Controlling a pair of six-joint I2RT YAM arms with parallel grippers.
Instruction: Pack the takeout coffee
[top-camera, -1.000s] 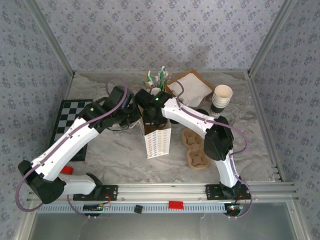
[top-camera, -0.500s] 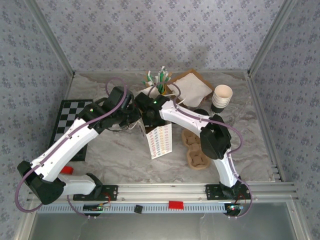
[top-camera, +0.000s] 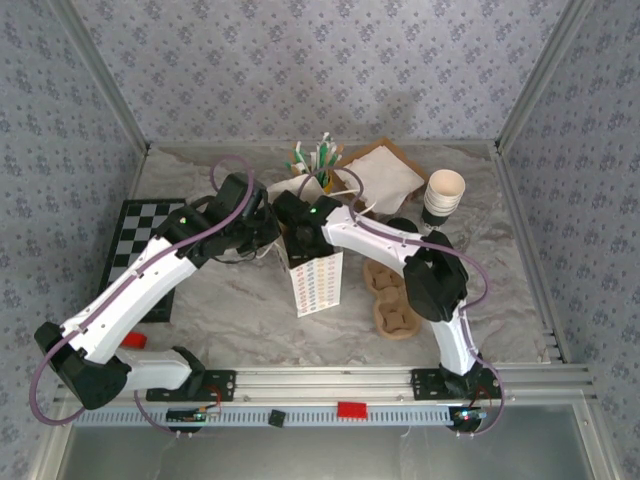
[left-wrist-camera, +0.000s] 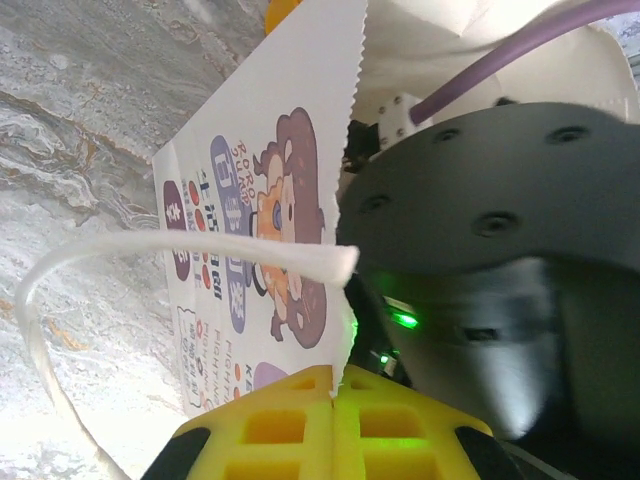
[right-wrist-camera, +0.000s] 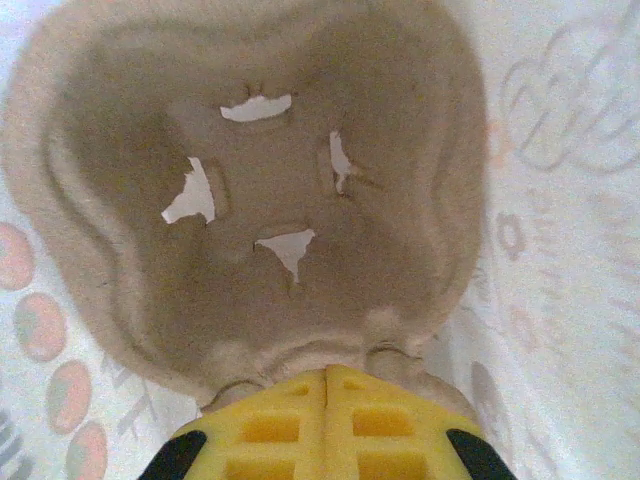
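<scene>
- Left gripper (left-wrist-camera: 332, 378) was clamped shut on the serrated top edge of the paper bag (left-wrist-camera: 250, 230), with the paper pinched between the yellow pads.
- The bag's white cord handle (left-wrist-camera: 150, 250) looped out to the side, just next to that grip.
- Right gripper (right-wrist-camera: 326, 372) was closed on the rim of a pulp cup carrier (right-wrist-camera: 250, 190), pads pressed together over the edge.
- That carrier sat inside the bag, with printed white bag walls on both sides of it in the right wrist view.
- In the top view the bag stood upright mid-table, and both wrists met at its mouth.
- One spare carrier (top-camera: 395, 318) lay on the marble table (top-camera: 230, 310), just right of the bag.
- The stack of paper cups (top-camera: 443, 197) stood farther back on the right, well apart from the bag.
- A checkerboard (top-camera: 135, 240) lay at the left, partly under the left arm.
</scene>
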